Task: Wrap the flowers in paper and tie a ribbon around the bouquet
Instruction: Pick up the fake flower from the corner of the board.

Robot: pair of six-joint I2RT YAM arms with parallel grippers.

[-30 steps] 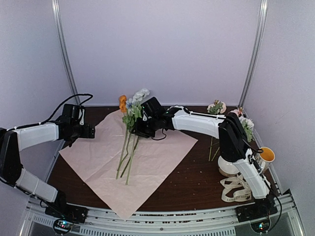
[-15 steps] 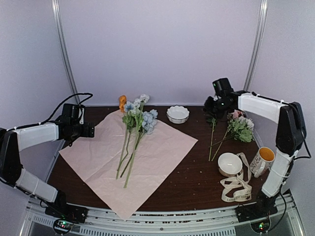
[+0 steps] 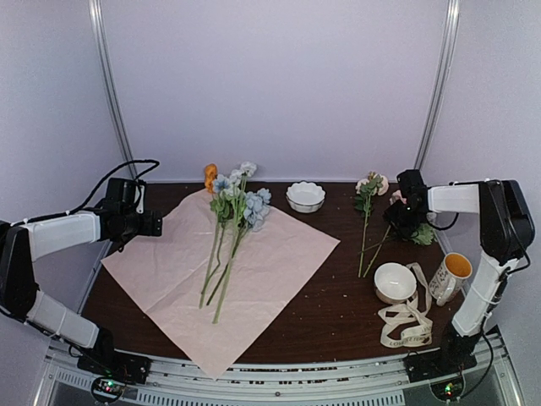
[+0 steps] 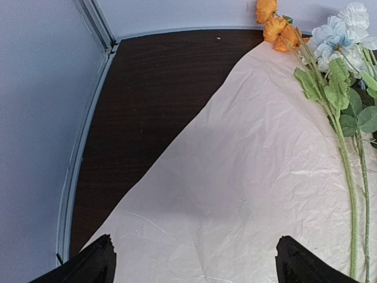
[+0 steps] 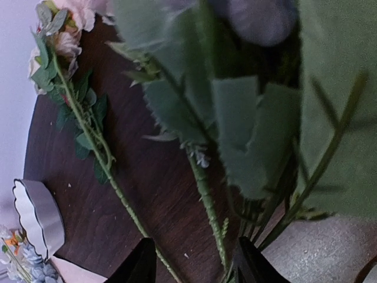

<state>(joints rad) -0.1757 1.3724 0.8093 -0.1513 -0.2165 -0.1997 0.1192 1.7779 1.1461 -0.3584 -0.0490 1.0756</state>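
Several flowers [image 3: 233, 211] with blue, white and orange blooms lie on the pink paper [image 3: 270, 271], stems toward the near edge. More flowers [image 3: 366, 203] lie on the dark table at the right. My right gripper [image 3: 396, 223] is low over them, open, with green stems [image 5: 206, 197] between its fingers [image 5: 139, 265] and leaves right in front of the camera. My left gripper [image 3: 156, 224] hovers open over the paper's left corner [image 4: 194, 194], holding nothing. The cream ribbon [image 3: 404, 326] lies bunched near the right front.
A scalloped white bowl [image 3: 305, 196] stands at the back centre, also in the right wrist view [image 5: 36, 215]. Another white bowl [image 3: 394, 282] and a mug [image 3: 452, 275] with an orange inside stand at the right, by the ribbon. Frame posts rise at both back corners.
My right arm has left the paper, swung to the back right, then come down over the flowers there, its jaws widening. A blue-flowered stem stays on the paper. Left arm unmoved.
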